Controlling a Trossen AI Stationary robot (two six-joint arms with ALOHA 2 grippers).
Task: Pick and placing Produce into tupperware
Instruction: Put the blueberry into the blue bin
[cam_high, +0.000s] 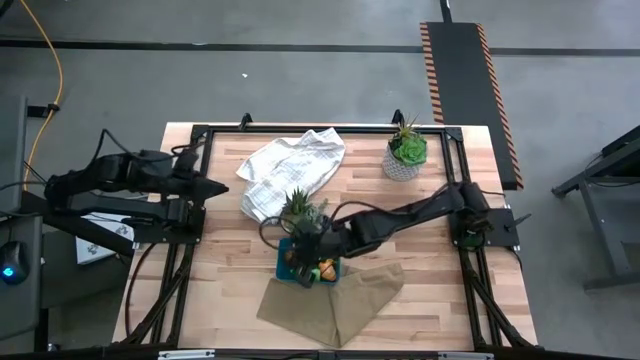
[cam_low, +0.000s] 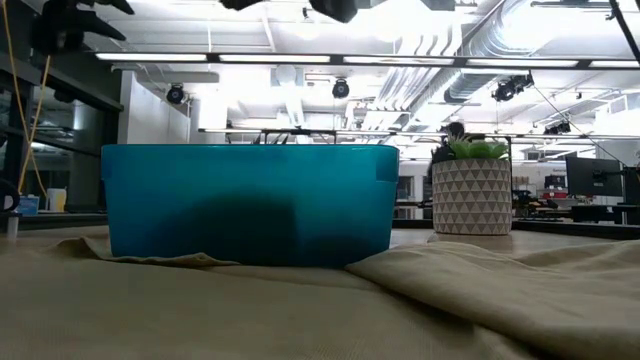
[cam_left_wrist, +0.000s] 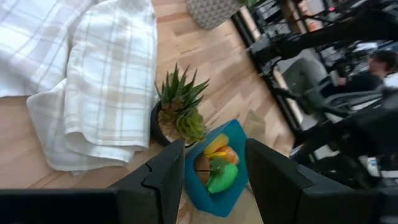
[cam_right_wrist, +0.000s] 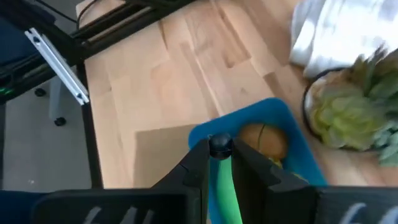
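My table (cam_high: 420, 215) is pale wood in butcher-block strips, matt and smooth, framed in black metal rails. The tupperware (cam_low: 250, 205) looks like smooth teal plastic with a soft sheen. Under it lies a tan cloth (cam_low: 480, 300), matt and finely woven. The towel (cam_left_wrist: 93, 81) is soft white checked cloth. The green pepper (cam_left_wrist: 222, 177) looks glossy plastic.

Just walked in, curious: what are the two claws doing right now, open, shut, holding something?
Left gripper: open, empty, parked at the table's left edge.
Right gripper: shut on a dark berry, over the tupperware.
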